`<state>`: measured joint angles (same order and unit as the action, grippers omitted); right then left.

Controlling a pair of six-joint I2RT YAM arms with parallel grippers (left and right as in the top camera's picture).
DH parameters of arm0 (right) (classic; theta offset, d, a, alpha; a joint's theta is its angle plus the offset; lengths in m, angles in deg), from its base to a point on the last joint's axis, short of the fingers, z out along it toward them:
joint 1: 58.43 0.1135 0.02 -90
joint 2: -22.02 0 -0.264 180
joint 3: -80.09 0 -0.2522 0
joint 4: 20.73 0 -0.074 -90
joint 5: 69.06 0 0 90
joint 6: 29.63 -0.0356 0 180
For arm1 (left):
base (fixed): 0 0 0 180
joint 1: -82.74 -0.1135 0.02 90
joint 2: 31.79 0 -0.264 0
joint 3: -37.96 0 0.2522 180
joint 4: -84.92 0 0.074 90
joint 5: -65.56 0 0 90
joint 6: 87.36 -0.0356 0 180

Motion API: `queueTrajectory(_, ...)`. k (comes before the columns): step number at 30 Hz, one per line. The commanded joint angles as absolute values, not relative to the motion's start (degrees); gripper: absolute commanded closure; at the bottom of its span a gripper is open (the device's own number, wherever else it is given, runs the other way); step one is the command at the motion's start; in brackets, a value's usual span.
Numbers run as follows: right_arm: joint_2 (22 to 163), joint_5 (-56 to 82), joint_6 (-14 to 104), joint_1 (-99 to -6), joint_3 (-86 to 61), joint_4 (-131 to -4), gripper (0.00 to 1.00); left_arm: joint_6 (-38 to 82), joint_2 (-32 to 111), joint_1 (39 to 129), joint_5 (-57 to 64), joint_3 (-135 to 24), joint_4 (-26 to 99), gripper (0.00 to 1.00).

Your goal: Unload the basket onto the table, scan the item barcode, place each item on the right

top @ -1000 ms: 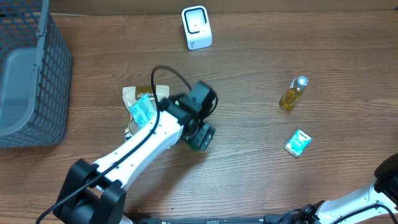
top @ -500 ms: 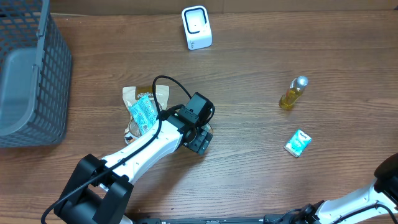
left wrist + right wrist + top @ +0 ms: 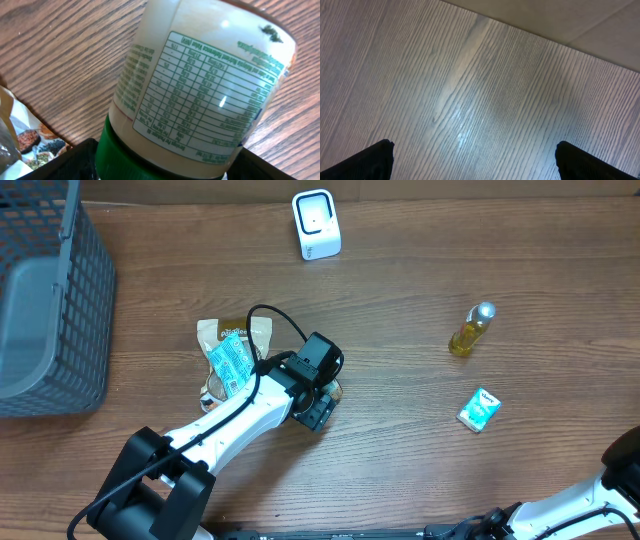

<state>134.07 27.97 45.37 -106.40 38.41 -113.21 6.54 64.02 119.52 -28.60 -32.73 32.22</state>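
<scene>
The left end effector (image 3: 318,405) is down over a cream bottle (image 3: 200,95) that lies on its side near the middle of the counter (image 3: 400,470). In the left wrist view its black fingers (image 3: 80,160) stand on either side of the bottle's green cap (image 3: 125,160). The finger on the left of that view seems to touch the cap. Whether the two fingers actually clamp the bottle cannot be told. A green printed table on the bottle's label faces the wrist camera, and no barcode shows on that side.

The right end effector (image 3: 475,160) hangs above bare wood with its fingers spread wide and nothing between them. Only part of the right arm (image 3: 625,465) shows from overhead, at the near right corner of the counter.

The white scanner (image 3: 316,224) stands by the far edge, well apart from the bottle. A snack packet (image 3: 230,358) lies just beside the left arm, on the side towards the left edge. A grey mesh basket (image 3: 50,300) fills the far left corner. Towards the right edge lie a small bottle of yellow liquid (image 3: 468,332) and, nearer the robot, a small teal and white pack (image 3: 478,410).
</scene>
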Motion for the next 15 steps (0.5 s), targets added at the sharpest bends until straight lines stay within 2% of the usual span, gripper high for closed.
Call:
queueTrajectory(1,133.3,28.3,45.4,-106.4,39.0,-113.0,0.00,0.9,64.9,119.9,-29.3,-32.1,32.7,0.21)
queueTrajectory(6,133.3,28.3,45.4,-106.4,39.0,-113.0,0.00,-3.4,65.9,119.9,-29.3,-32.0,32.6,0.21)
queueTrajectory(11,133.3,28.3,45.4,-106.4,39.0,-113.0,0.00,-9.0,66.4,119.9,-28.6,-32.0,32.6,0.10)
queueTrajectory(15,133.3,28.3,45.4,-106.4,39.0,-113.0,0.00,-9.8,66.4,119.8,-28.4,-32.0,32.7,0.12)
